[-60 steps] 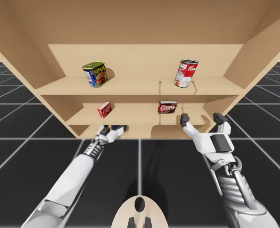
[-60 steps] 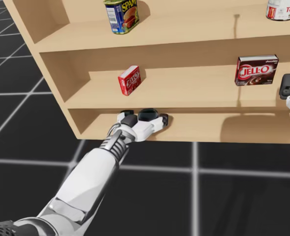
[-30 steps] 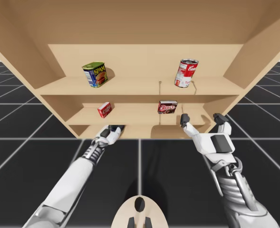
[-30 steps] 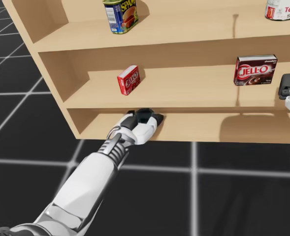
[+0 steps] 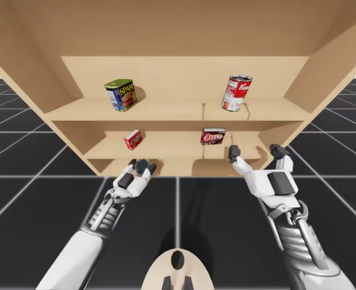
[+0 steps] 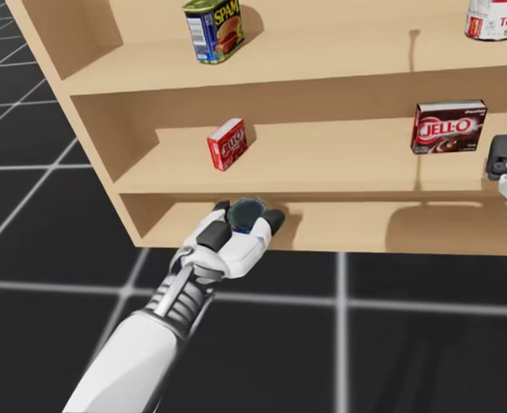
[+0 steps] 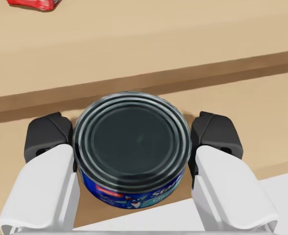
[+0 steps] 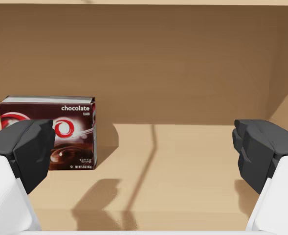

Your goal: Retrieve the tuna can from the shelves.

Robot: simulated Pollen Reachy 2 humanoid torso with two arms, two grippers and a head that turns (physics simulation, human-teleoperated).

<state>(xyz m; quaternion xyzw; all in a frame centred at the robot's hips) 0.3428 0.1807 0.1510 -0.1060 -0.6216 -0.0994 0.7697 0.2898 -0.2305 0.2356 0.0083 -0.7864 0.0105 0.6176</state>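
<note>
My left gripper clenched on short round blue tuna can with dark lid, at front edge of lowest wooden shelf — right gripper released, spread wide, facing dark brown box.

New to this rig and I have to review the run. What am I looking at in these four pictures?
This is a simulated humanoid torso with two arms, each ending in a two-finger claw, facing a wooden shelf unit. The high view looks down from above. The head view comes from the robot's head. Each wrist view looks along one claw.

The top shelf holds a blue rectangular can and a red-and-white round can. The middle shelf holds a small red box and a dark brown box.

The left claw is shut on the tuna can, a flat round blue can, at the bottom shelf's front edge. The right claw is open and holds nothing. It points into the middle shelf near the dark brown box.
</note>
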